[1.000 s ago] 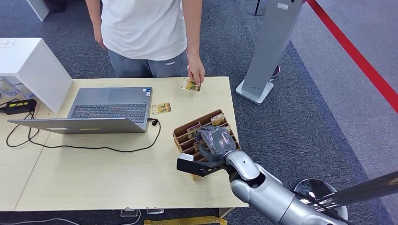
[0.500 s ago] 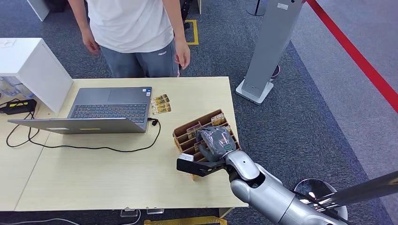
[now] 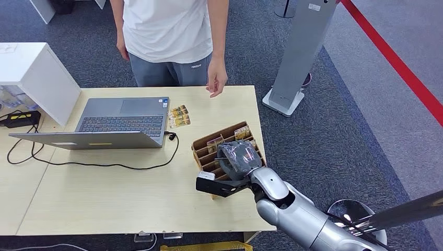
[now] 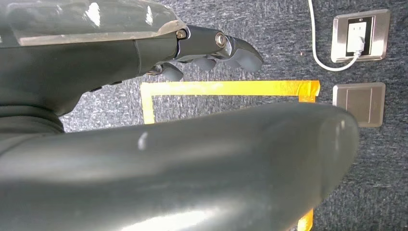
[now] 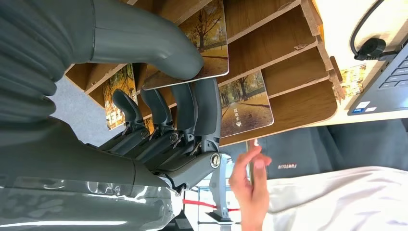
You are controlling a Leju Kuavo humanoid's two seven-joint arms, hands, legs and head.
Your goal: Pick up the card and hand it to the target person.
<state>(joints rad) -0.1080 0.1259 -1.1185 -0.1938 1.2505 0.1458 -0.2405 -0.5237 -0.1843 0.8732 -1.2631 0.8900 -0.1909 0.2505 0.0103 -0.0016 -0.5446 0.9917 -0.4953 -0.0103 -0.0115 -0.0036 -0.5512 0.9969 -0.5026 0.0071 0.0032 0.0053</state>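
One card point(image 5: 204, 43) seems pinched by the right hand point(image 3: 237, 158) in the rack point(image 3: 203, 146); a skewed pull could jam it.

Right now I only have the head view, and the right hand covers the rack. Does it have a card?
Observer: Yes. The right wrist view shows the right hand pinching a card, with the thumb on its printed face and the fingers behind it.
Operator: Is it out of the rack?
Observer: No. The card sits in a slot of the wooden rack, between two dividers.
Operator: And the left hand?
Observer: The left hand hangs above carpet marked with yellow tape and holds nothing.
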